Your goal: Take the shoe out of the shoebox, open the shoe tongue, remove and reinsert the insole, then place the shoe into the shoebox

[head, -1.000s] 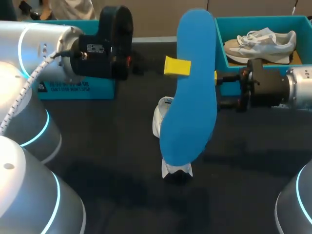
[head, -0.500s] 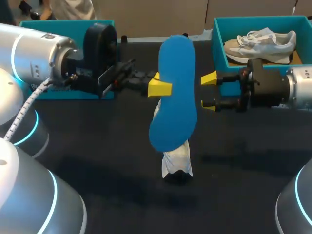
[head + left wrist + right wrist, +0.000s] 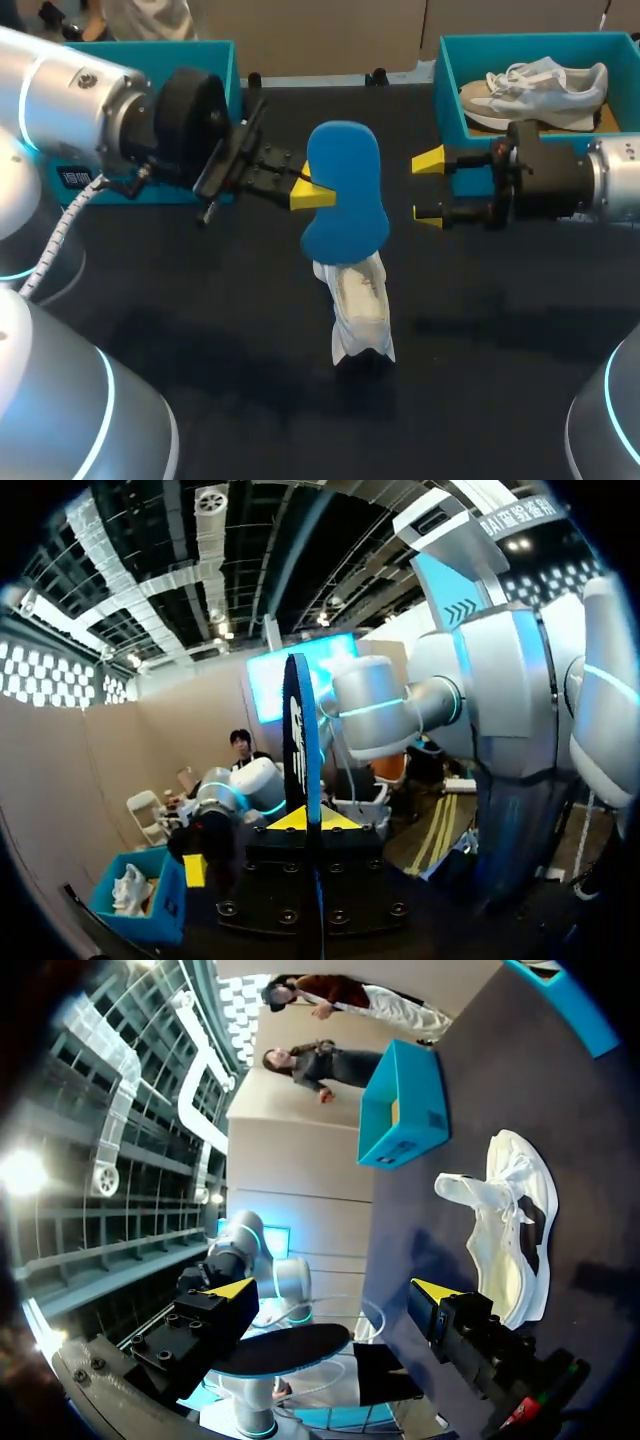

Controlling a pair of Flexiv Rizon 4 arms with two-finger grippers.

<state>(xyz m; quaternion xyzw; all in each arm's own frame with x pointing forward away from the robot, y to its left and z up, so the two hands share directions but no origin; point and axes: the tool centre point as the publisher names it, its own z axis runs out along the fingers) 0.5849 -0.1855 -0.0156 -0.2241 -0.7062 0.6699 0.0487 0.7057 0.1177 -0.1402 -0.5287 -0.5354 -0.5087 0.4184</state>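
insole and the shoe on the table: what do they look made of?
The insole looks like foam: matte blue, even surface, no sheen, thin seen edge-on in the left wrist view. The shoe looks like white fabric or mesh, matte, its upper limp and creased; exact textile unclear.

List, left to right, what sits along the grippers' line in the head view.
left arm → left gripper, shut → the blue insole it holds, standing over the white shoe → right gripper, open → right arm
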